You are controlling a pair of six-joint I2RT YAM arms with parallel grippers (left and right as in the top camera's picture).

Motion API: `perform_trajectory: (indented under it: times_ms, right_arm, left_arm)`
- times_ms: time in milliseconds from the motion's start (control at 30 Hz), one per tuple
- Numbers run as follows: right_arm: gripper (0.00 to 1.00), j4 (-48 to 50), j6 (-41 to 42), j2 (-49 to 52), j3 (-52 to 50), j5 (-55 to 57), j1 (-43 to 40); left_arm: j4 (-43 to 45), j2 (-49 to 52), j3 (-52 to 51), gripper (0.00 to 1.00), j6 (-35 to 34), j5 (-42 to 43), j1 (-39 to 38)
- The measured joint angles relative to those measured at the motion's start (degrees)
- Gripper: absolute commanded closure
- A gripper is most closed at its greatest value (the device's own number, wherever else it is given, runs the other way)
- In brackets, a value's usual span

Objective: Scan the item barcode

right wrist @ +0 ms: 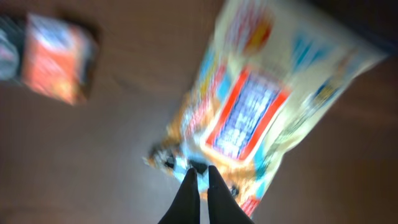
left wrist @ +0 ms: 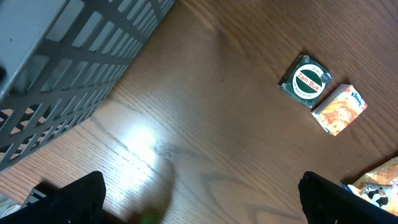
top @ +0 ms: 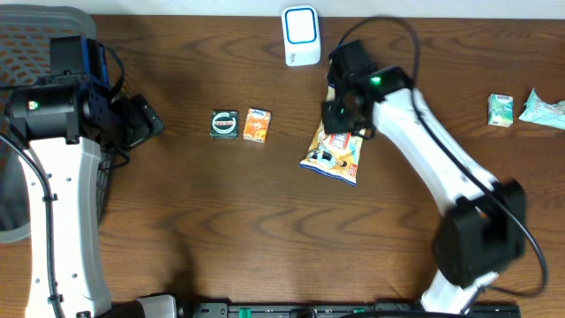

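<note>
The item, a yellow snack bag [top: 332,154] with a red and blue label, lies slanted below my right gripper [top: 341,120]. In the right wrist view the bag [right wrist: 249,106] is blurred. My right gripper [right wrist: 202,175] is shut on its edge, with the black fingertips pinched together. No barcode can be made out on it. The white and blue scanner [top: 301,35] stands at the table's far edge, just above and left of the right gripper. My left gripper [top: 141,119] is far to the left. Its fingers [left wrist: 74,199] stand wide open over bare wood.
A green square box [top: 224,124] and an orange packet [top: 257,125] lie mid-table, also seen as box [left wrist: 305,81] and packet [left wrist: 339,109]. A grey mesh basket [top: 35,44] is at the far left. A small carton [top: 500,109] and a teal pouch [top: 543,109] lie far right.
</note>
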Motion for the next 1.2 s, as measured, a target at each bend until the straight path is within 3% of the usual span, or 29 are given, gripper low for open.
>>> perform_trajectory:
  times_ms: [200, 400, 533, 633, 767, 833, 1000, 1200]
  right_arm:
    - [0.99, 1.8, 0.7, 1.3, 0.4, 4.3, 0.0]
    - [0.94, 4.9, 4.6, 12.3, 0.3, 9.6, 0.0]
    - [0.99, 9.7, 5.7, 18.1, 0.3, 13.2, -0.5]
    - [0.81, 9.1, 5.2, 18.1, 0.7, 13.7, -1.1]
    - [0.69, 2.5, 4.5, 17.7, 2.9, 13.7, -2.4]
    - [0.55, -1.6, 4.0, 16.8, 4.0, 12.2, -2.8]
    - [0.03, -8.6, 2.3, 10.8, 5.6, 6.9, -2.1]
    - [0.01, -7.3, 4.9, 8.4, 5.1, 6.3, 3.0]
  left_arm:
    - [0.0, 0.0, 0.0, 0.03, 0.0, 0.0, 0.0]
    - [0.0, 0.0, 0.0, 0.03, 0.0, 0.0, 0.0]
    - [0.0, 0.0, 0.0, 0.02, 0.0, 0.0, 0.0]
    - [0.0, 0.0, 0.0, 0.02, 0.0, 0.0, 0.0]
    - [0.0, 0.0, 0.0, 0.02, 0.0, 0.0, 0.0]
    - [0.0, 0.0, 0.0, 0.02, 0.0, 0.0, 0.0]
    - [0.0, 0.0, 0.0, 0.02, 0.0, 0.0, 0.0]
    - [0.0, 0.0, 0.0, 0.02, 0.0, 0.0, 0.0]
